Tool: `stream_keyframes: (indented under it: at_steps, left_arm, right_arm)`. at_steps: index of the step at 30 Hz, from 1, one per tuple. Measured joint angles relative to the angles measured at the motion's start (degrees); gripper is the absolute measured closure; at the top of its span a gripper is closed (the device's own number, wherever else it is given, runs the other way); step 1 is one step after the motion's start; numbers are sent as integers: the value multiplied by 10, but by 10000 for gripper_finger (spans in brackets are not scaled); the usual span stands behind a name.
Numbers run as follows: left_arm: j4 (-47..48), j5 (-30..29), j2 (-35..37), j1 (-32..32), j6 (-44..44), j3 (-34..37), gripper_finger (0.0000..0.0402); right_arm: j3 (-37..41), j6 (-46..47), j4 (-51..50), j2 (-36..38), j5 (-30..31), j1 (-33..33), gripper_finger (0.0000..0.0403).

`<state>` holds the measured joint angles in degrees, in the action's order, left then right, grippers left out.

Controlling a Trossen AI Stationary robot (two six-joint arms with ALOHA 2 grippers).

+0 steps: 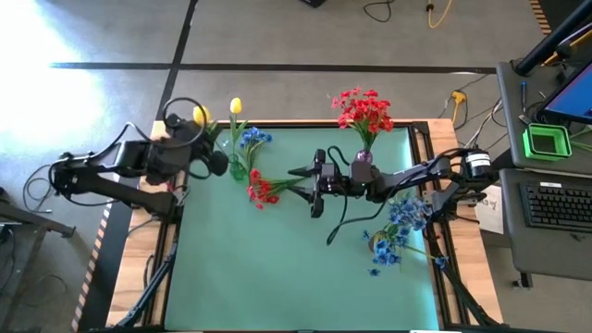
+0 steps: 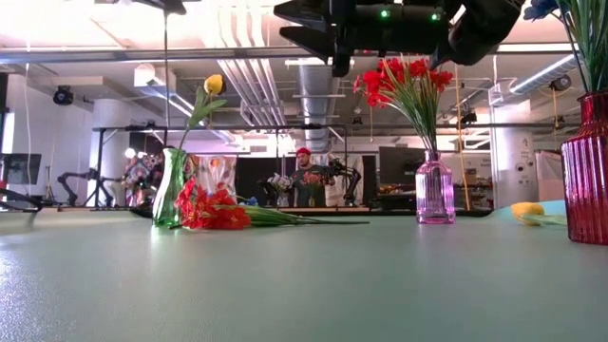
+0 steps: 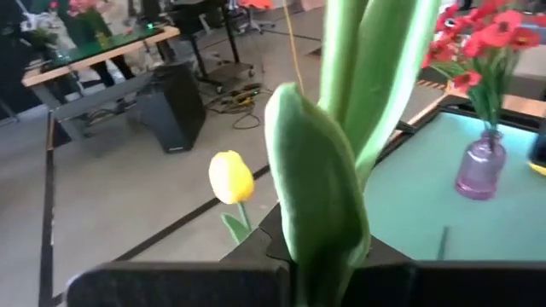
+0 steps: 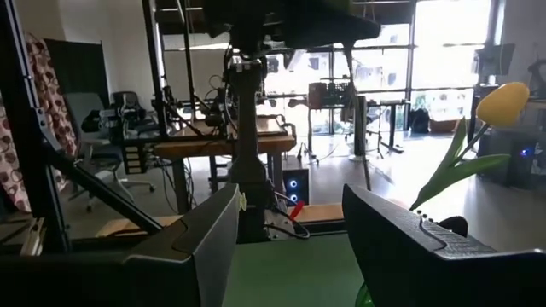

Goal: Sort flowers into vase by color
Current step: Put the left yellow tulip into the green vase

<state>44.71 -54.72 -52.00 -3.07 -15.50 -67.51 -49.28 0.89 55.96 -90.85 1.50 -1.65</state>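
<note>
My left gripper [image 1: 205, 139] hovers over the table's far left corner, shut on a yellow flower [image 1: 200, 116] whose green leaves [image 3: 320, 196] fill the left wrist view. Just beside it a green vase [image 1: 239, 168] holds another yellow flower [image 1: 236, 106], with blue blossoms [image 1: 255, 139] next to it. A red flower [image 1: 262, 190] lies flat on the mat by that vase. My right gripper [image 1: 301, 173] hangs open above the table's middle, pointing at the green vase, with nothing between its fingers [image 4: 200, 239]. The purple vase [image 1: 363, 157] holds red flowers [image 1: 363, 109]. My left gripper holds the yellow flower low on its stem, among the leaves [image 3: 328, 273]; the gripper's own body hides the exact spot. The leaves rise out past the fingers, and the flower is lifted clear of the table.
At the near right a red vase [image 2: 587, 171] holds blue flowers [image 1: 404, 220]; a yellow flower [image 2: 527, 211] lies on the mat beside it. Open green mat [image 1: 277, 268] stretches along the near side. Black frame rails edge the table. A person stands in the room far behind.
</note>
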Motion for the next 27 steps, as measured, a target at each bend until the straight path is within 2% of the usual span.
stream_keyframes:
  at_steps: [9, 15, 27]
  left_arm:
    - [-24, 6, 3, 65, 0, 45, 402]
    - [-135, 106, -2, 99, 30, 86, 401]
    - [-135, 103, -5, 112, 36, 85, 401]
  right_arm:
    - [0, 0, -1, 0, 0, 0, 200]
    - [0, 0, -2, 0, 0, 0, 200]
    - [0, 6, -5, 0, -1, 0, 200]
